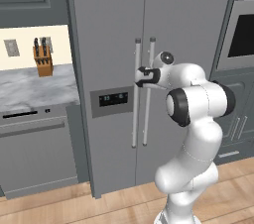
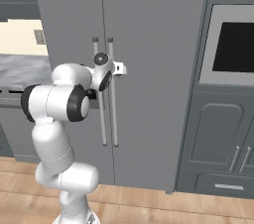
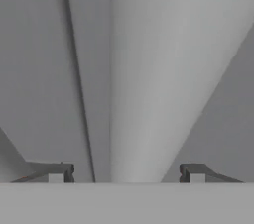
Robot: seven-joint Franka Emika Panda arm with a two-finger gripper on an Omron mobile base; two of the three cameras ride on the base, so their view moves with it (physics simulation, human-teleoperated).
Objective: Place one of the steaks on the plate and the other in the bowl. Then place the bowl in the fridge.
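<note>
The fridge [image 1: 109,20] [image 2: 149,29] stands shut right in front of me, tall and grey, with two long silver handles side by side. My gripper [image 1: 140,77] [image 2: 120,68] [image 3: 126,172] is at the upper part of the right door's handle [image 1: 149,114] [image 2: 113,114] [image 3: 149,69]. In the hand view that handle runs between my fingertips [image 3: 62,172], with a gap left on each side, so the jaws are open around it. The door seam lies just left of the handle. The steaks, the plate and the bowl are out of view.
Left of the fridge is a marble counter [image 1: 34,86] with a knife block [image 1: 43,62], above a dishwasher [image 1: 34,153]. On the right are a wall oven [image 1: 240,34] [image 2: 233,44] and a cabinet [image 2: 218,139]. A wooden floor [image 2: 149,203] runs below.
</note>
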